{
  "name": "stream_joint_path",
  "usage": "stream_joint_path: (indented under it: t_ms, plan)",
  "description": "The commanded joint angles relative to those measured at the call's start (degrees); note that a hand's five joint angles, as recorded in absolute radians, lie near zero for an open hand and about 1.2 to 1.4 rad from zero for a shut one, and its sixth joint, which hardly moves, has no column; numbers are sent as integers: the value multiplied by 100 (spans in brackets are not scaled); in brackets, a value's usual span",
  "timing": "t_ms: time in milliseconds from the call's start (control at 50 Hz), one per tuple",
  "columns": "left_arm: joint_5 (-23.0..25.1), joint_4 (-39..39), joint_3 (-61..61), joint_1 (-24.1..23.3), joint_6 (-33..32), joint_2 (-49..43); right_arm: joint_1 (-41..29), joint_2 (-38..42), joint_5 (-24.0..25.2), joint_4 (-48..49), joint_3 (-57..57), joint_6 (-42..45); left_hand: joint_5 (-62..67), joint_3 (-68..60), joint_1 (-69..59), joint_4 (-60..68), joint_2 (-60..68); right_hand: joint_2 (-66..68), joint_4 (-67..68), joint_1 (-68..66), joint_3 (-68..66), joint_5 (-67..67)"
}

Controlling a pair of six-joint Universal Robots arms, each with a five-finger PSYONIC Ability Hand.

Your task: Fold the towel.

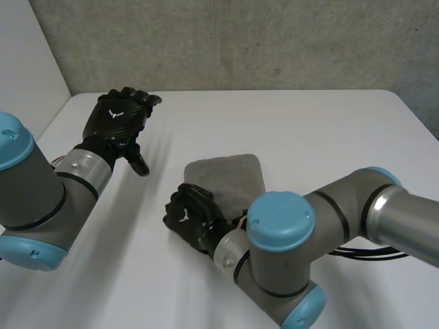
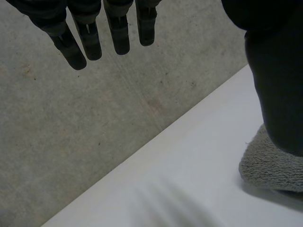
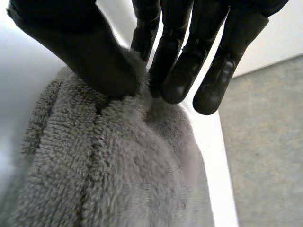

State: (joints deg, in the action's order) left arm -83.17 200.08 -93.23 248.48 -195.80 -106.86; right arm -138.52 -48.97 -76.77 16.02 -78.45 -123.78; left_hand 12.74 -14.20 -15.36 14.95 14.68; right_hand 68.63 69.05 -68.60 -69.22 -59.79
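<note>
- A folded grey towel (image 1: 230, 175) lies near the middle of the white table (image 1: 309, 130)
- The right hand (image 1: 188, 212) is at the towel's near left corner, pinching a ridge of cloth between thumb and fingers
- The left hand (image 1: 118, 118) hangs above the table's far left, well apart from the towel, fingers straight and spread, holding nothing

A white table (image 1: 322, 130) borders a speckled grey surface (image 1: 240, 41) beyond its far edge, with a plain white panel (image 1: 27, 62) at its left.
</note>
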Motion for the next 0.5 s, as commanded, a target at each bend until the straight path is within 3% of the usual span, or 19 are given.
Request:
stream_joint_path:
  t_ms: [20,120,180,300,420,460,500]
  plan:
    - [20,31,24,-81,42,-72,492,-1001,-180,-143,-355,-1641,-1152,297,414,-372,-345,-5863,-5905,5860,5922,5979]
    - [2,58,199,-273,68,-220,1071,-1834,-145,-170,-758,-3386,-1119,264,380,-339,-312,-5863,-5905,5860,5922,5979]
    - [-7,58,261,-397,121,-300,1204,-1941,-145,-187,-847,-3733,-1102,247,363,-322,-295,-5863,-5905,5860,5922,5979]
    - [-16,14,533,-670,859,-608,1916,-2003,-128,-548,-979,-4559,-1085,230,347,-305,-278,-5863,-5905,5860,5922,5979]
    - [-59,-301,981,-1081,1298,-1318,2145,-1452,91,-986,-620,-4857,-1085,230,347,-305,-278,-5863,-5905,5860,5922,5979]
    - [-209,-461,1114,-1162,1299,-1531,2145,-1186,198,-1110,-460,-4910,-1085,230,347,-305,-278,-5863,-5905,5860,5922,5979]
    - [-663,-793,1385,-1258,1290,-1959,2136,-757,303,-1408,-180,-4972,-1085,230,347,-305,-278,-5863,-5905,5860,5922,5979]
